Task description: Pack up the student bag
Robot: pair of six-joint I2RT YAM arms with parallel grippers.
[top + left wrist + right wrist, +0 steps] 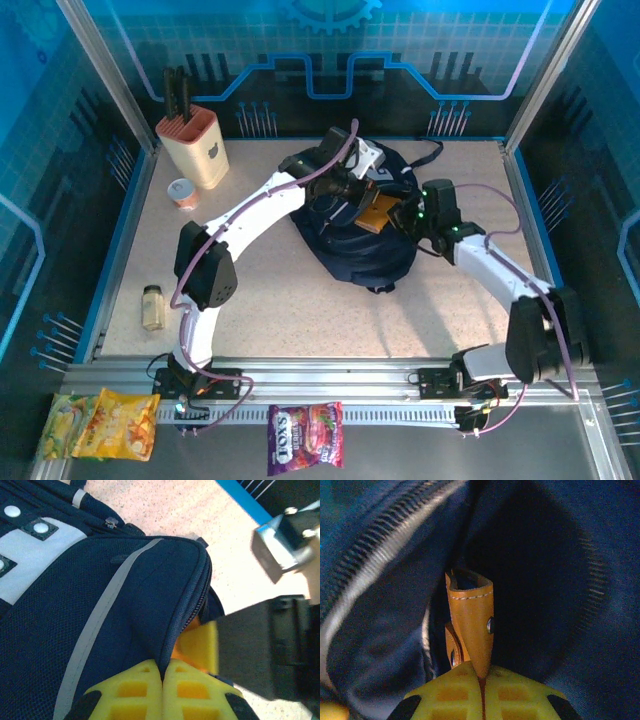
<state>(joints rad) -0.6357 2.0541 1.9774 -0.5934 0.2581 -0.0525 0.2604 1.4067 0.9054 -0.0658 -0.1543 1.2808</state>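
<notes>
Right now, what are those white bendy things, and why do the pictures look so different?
They are two robot arms, the left arm and the right arm, packing the student bag. One picture looks down from above; the other two come from cameras on the wrists. On the table sit a knife block, a small tub and a jar. The left jaws pinch the bag's edge by its zipper; the right jaws pinch a tan leather case at the bag's opening.
</notes>
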